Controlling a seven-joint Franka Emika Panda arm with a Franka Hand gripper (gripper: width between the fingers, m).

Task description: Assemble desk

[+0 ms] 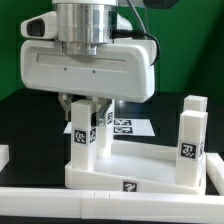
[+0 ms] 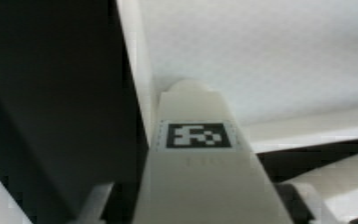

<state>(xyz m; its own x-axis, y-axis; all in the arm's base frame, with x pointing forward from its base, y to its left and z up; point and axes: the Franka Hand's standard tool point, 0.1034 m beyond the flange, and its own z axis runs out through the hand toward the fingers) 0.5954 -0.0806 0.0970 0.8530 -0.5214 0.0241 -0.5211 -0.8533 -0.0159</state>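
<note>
1. The fingers (image 1: 76, 112) of the gripper (image 1: 88, 122) are closed on an upright white leg (image 1: 85, 142), one finger on each side of its top.
2. In the wrist view, the held leg (image 2: 201, 150) rises between the two fingers (image 2: 336, 192) and shows one black-and-white tag (image 2: 199, 135). The tag is a square pattern; it carries no readable writing.
3. The held leg stands at the tabletop panel's (image 1: 140, 160) corner on the exterior view's left. Whether it is fully seated in the socket cannot be told.
4. A second leg (image 1: 189, 142) stands upright at the panel's corner on the exterior view's right, with a tag on its face.
5. The panel lies flat on the black table (image 1: 25, 130), with a tag (image 1: 129, 186) on its front rim.
6. The marker board (image 1: 128, 127) lies flat behind the panel.
7. A white border rail (image 1: 110, 207) runs along the table's front edge.
</note>
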